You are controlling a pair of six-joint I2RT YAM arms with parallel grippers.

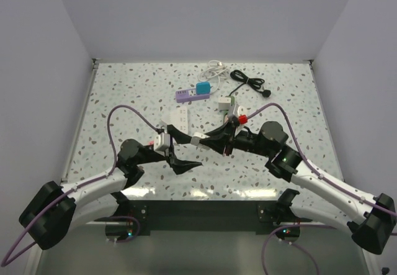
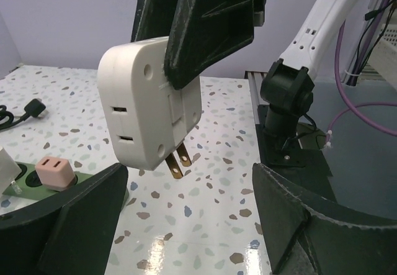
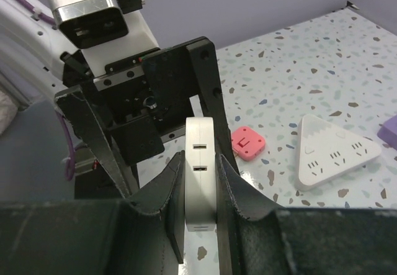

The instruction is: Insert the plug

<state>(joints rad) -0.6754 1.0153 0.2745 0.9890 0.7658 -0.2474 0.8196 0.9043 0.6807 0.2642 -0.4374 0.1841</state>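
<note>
My right gripper point(image 3: 200, 185) clamps the white plug point(image 2: 146, 110) by its flat sides over the middle of the desk point(image 1: 124, 95), my left gripper point(image 2: 186, 219) gapes empty just beside it, and I judge it light, rigid and slick, best held clear of the prongs.

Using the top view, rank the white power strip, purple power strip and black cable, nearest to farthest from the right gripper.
1. White power strip, just behind, slightly left.
2. Purple power strip, farther back.
3. Black cable, back right.
</note>
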